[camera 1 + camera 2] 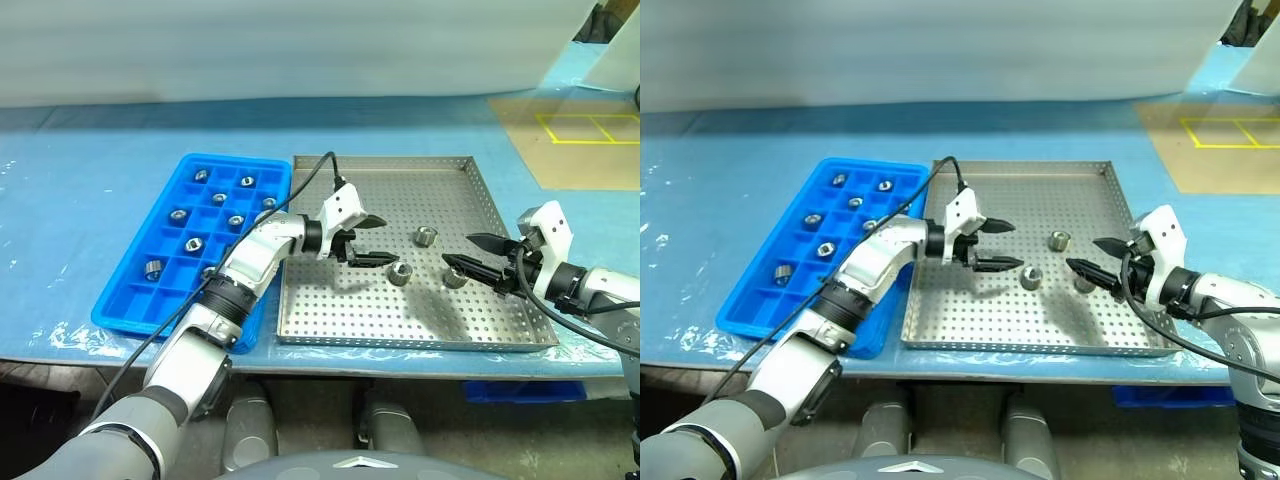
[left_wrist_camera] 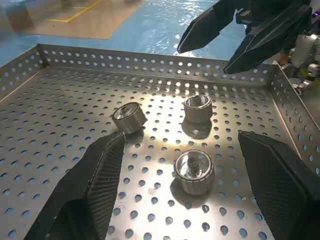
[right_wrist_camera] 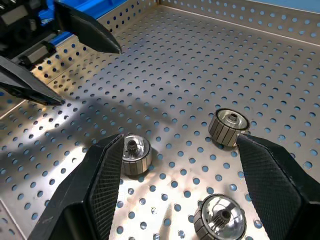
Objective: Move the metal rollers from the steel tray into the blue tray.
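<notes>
You have a blue plastic-covered tabletop (image 1: pixel 80 210), with a tan board marked by yellow tape (image 1: pixel 585 145) at its far right.

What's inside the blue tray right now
The blue tray holds metal rollers in separate compartments, at least seven visible, with many compartments empty. The left arm covers its near right corner, so anything there is hidden.
</notes>
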